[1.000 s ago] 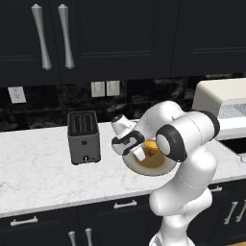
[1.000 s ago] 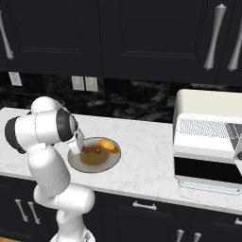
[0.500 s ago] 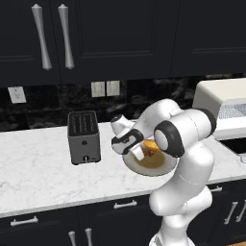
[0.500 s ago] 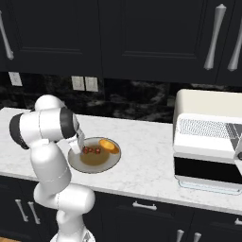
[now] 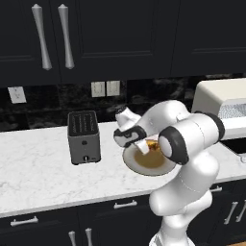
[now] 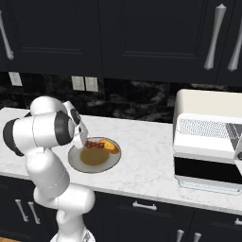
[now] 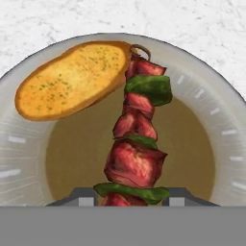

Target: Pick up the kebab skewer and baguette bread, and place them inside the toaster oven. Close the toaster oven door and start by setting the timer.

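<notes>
As our arm has risen from the plate (image 7: 226, 144), our pincer (image 7: 130, 196) grips the kebab skewer (image 7: 137, 144). Beyond lies the baguette bread (image 7: 72, 79); the toaster oven (image 6: 208, 137) waits well apart along the surface (image 6: 146, 165).

Even rendered light, faint shadows; hand view perhaps slightly soft.

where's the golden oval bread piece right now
The golden oval baguette bread lies on the round grey plate, upper left in the hand view, beside the red-and-green kebab skewer.
</notes>
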### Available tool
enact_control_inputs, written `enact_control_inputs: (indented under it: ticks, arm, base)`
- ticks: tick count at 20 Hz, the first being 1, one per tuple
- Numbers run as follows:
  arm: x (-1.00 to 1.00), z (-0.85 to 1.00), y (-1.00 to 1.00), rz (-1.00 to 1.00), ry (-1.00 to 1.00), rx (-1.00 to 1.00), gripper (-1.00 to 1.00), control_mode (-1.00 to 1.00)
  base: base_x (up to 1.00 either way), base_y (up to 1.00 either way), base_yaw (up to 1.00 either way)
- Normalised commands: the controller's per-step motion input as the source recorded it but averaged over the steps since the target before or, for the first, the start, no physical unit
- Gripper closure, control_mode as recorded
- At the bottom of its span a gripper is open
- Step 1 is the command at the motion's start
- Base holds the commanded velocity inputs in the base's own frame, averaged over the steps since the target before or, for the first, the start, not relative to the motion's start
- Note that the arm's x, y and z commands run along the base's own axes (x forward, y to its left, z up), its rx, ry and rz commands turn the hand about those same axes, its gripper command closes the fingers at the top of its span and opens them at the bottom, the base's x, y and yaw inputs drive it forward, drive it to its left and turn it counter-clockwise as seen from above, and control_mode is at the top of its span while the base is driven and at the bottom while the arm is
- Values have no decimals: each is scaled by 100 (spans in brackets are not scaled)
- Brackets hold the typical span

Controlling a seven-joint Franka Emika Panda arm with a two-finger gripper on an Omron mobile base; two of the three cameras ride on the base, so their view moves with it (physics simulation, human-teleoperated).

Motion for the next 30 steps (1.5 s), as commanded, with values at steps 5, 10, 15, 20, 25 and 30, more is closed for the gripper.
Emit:
enact_control_inputs:
  ticks: [5, 10, 15, 20, 25, 30]
  arm:
    - [0, 45, -23, -5, 6, 0, 100, -100]
    - [-16, 16, -52, -1, 5, 0, 100, -100]
    - [-22, 0, -56, 9, 0, 0, 100, -100]
    - [-22, 4, -70, 32, 0, 1, 100, -100]
    - [-14, 24, -63, 27, 3, 2, 100, -100]
    - [-21, 22, -58, 23, 11, 2, 100, -100]
  base:
    - [0, 0, 0]
    - [0, 0, 0]
    - [0, 0, 0]
    - [0, 0, 0]
    - [0, 0, 0]
    - [0, 0, 0]
